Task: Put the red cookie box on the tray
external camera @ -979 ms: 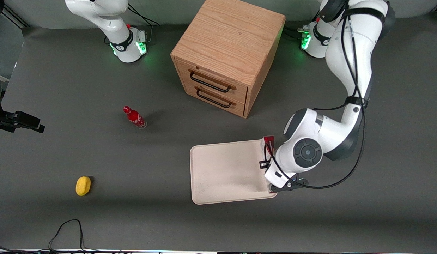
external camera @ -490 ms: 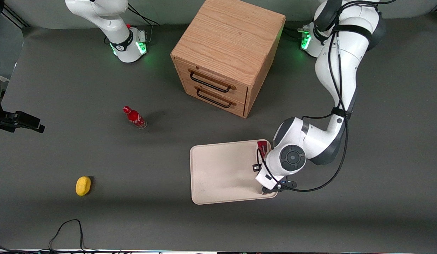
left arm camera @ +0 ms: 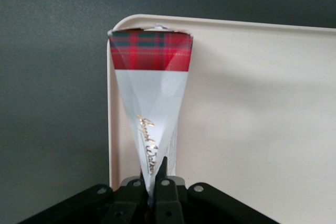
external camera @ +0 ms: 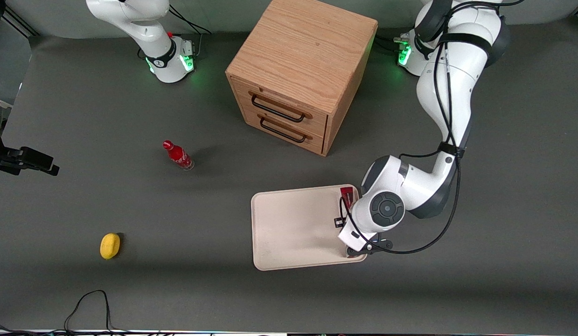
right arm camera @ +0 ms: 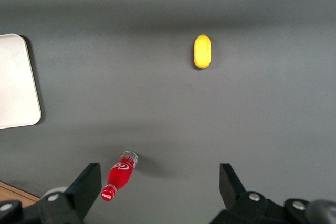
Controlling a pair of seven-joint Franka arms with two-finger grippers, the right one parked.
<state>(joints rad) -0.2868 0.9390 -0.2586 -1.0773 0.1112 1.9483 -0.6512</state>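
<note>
My left gripper (left arm camera: 154, 169) is shut on the red cookie box (left arm camera: 151, 77), a slim box with a white panel and a red tartan end. It holds the box on edge over the cream-white tray (left arm camera: 252, 103), along the tray's rim at the working arm's end. In the front view only the box's red end (external camera: 347, 191) shows, at the tray's (external camera: 293, 224) corner farther from the camera. The arm's wrist hides the rest of the box and the gripper there. I cannot tell whether the box touches the tray.
A wooden drawer cabinet (external camera: 300, 70) stands farther from the camera than the tray. A small red bottle (external camera: 177, 155) and a yellow fruit (external camera: 110, 245) lie toward the parked arm's end of the table.
The left arm has carried the box a little toward the parked arm's end, farther over the tray. It has hardly moved in the last half second.
</note>
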